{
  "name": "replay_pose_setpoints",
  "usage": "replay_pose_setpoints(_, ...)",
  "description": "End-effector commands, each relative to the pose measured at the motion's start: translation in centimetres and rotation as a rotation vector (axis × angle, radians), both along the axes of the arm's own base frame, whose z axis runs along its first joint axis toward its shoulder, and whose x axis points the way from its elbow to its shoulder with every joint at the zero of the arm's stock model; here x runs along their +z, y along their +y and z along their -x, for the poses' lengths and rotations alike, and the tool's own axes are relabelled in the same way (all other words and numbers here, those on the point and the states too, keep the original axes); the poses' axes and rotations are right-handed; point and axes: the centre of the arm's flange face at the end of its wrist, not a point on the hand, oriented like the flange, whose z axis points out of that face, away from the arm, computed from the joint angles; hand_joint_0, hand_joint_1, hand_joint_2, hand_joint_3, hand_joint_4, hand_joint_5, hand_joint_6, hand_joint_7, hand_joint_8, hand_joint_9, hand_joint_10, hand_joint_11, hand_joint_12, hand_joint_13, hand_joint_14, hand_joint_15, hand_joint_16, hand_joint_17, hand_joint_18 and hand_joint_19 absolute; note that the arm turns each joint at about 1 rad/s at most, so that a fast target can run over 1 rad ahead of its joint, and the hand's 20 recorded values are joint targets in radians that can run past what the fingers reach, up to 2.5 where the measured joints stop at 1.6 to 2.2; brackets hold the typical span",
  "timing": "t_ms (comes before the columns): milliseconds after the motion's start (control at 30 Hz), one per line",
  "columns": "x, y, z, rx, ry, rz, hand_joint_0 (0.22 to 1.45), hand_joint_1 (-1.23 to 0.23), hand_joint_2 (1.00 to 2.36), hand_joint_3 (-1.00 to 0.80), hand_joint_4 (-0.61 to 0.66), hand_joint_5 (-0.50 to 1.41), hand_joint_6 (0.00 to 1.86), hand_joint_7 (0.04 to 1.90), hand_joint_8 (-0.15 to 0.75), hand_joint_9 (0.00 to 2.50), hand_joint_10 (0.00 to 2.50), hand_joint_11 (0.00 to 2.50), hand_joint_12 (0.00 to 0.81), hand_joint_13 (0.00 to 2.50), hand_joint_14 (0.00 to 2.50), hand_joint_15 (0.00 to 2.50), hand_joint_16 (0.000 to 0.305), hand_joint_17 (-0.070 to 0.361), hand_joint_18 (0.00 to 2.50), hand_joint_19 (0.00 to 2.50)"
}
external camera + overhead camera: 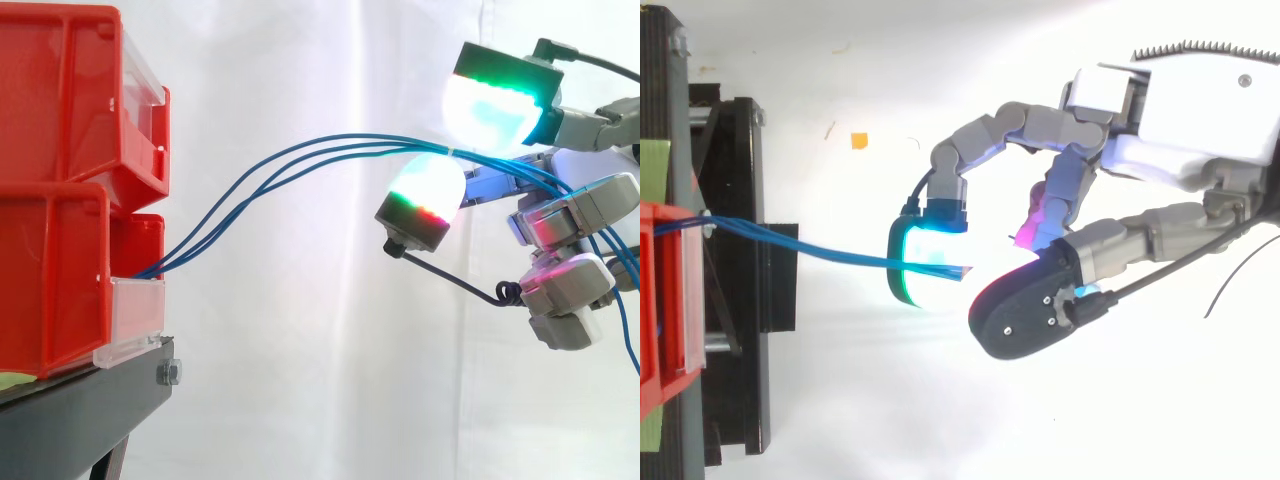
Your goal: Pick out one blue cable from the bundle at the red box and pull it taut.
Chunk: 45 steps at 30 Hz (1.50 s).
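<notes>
Blue cables [300, 155]: several strands are led from the red box [60, 270], out beyond the fingertips, and pinched together between curled pads [428, 188] of the robot hand [1180, 120]. Judged light, limp, slick; one strand is best gripped close to the pads.

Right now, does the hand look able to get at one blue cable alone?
Probably not yet: the blue cables run bunched from the red box into the hand, whose pads seem to close on all of them together.
</notes>
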Motion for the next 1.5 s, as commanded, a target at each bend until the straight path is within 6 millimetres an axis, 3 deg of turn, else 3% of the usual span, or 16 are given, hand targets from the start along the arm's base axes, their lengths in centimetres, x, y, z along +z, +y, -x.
replay_pose_setpoints(0,0.18,0.02,-0.06,0.000,-0.004,-0.001,0.60,-0.64,1.00,-0.50,-0.11,-0.11,0.72,1.02,0.211,1.49,0.03,1.47,0.372,1.14,0.03,1.07,0.053,0.119,0.89,0.97)
replay_pose_setpoints(267,0.26,-0.10,-0.08,-0.003,-0.005,-0.001,0.60,-0.68,1.02,-0.16,-0.12,-0.13,0.77,0.96,0.245,1.49,0.03,1.45,0.406,1.16,0.03,1.02,0.061,0.137,0.93,0.94)
replay_pose_setpoints(367,0.26,0.01,-0.09,-0.001,-0.005,-0.001,0.62,-0.75,1.01,-0.08,-0.10,-0.15,0.83,0.94,0.256,1.47,0.03,1.44,0.414,1.15,0.03,0.99,0.063,0.143,0.94,0.91)
replay_pose_setpoints(533,0.27,-0.09,-0.09,-0.003,-0.007,-0.001,0.70,-0.86,1.02,-0.20,-0.17,-0.17,0.86,1.03,0.214,1.39,0.03,1.49,0.359,1.07,0.03,0.97,0.054,0.122,0.84,0.93)
replay_pose_setpoints(633,0.27,0.01,-0.10,-0.001,-0.007,-0.001,0.76,-0.91,1.01,-0.32,-0.18,-0.17,0.89,0.93,0.213,1.39,0.03,1.48,0.351,1.07,0.03,0.94,0.053,0.120,0.83,0.91)
replay_pose_setpoints(667,0.19,0.00,-0.06,-0.001,-0.004,0.000,0.77,-0.92,1.00,-0.48,-0.15,-0.17,0.91,0.89,0.211,1.39,0.03,1.49,0.351,1.08,0.03,0.93,0.053,0.118,0.84,0.90)
replay_pose_setpoints(700,0.15,0.01,-0.11,-0.001,-0.004,0.000,0.75,-0.92,1.00,-0.50,-0.14,-0.17,0.91,0.89,0.212,1.39,0.03,1.49,0.350,1.08,0.03,0.92,0.053,0.118,0.84,0.90)
replay_pose_setpoints(800,0.26,0.01,-0.09,-0.001,-0.005,-0.001,0.63,-0.83,1.00,-0.50,-0.08,-0.16,0.90,0.85,0.223,1.45,0.03,1.50,0.362,1.15,0.03,0.97,0.052,0.118,0.87,0.91)
replay_pose_setpoints(1200,0.28,0.01,-0.12,-0.001,-0.008,0.000,0.46,-0.66,1.00,-0.50,-0.04,-0.15,0.87,0.83,0.270,1.53,0.03,1.48,0.416,1.23,0.03,0.99,0.062,0.140,0.99,0.89)
replay_pose_setpoints(1367,0.17,0.02,-0.15,-0.001,-0.007,-0.001,0.52,-0.51,1.00,-0.50,-0.09,-0.15,0.85,0.88,0.238,1.54,0.03,1.47,0.399,1.21,0.03,1.01,0.058,0.130,0.96,0.93)
replay_pose_setpoints(1467,0.26,-0.10,-0.08,-0.003,-0.005,-0.001,0.61,-0.59,1.00,-0.50,-0.12,-0.15,0.84,0.93,0.215,1.53,0.03,1.48,0.375,1.18,0.03,1.02,0.054,0.121,0.92,0.95)
